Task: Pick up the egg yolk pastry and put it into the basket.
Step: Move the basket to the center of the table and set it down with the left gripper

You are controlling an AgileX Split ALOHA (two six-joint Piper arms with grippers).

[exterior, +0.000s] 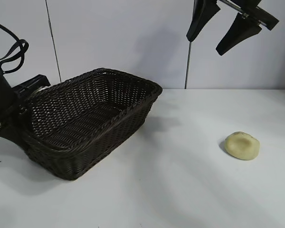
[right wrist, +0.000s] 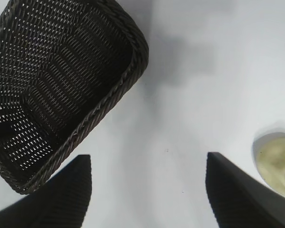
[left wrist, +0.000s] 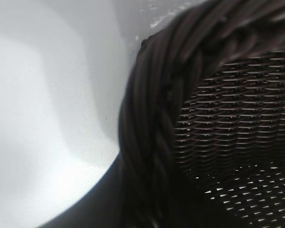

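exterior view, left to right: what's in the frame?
left gripper, at the basket's left end → basket → right gripper, raised, open → pastry on the table

I see an evenly lit scene, bright and slightly cool, with light falling from above. The basket (exterior: 88,121) throws a soft shadow onto the white table (exterior: 180,190) toward the wall, and the egg yolk pastry (exterior: 242,145) has a faint dark edge on its left side. My left wrist view is blurred: the braided rim sits too close and out of focus, and the tabletop beside it washes out into glare. In my right wrist view the weave stays crisp, with diffuse grey shadows above.
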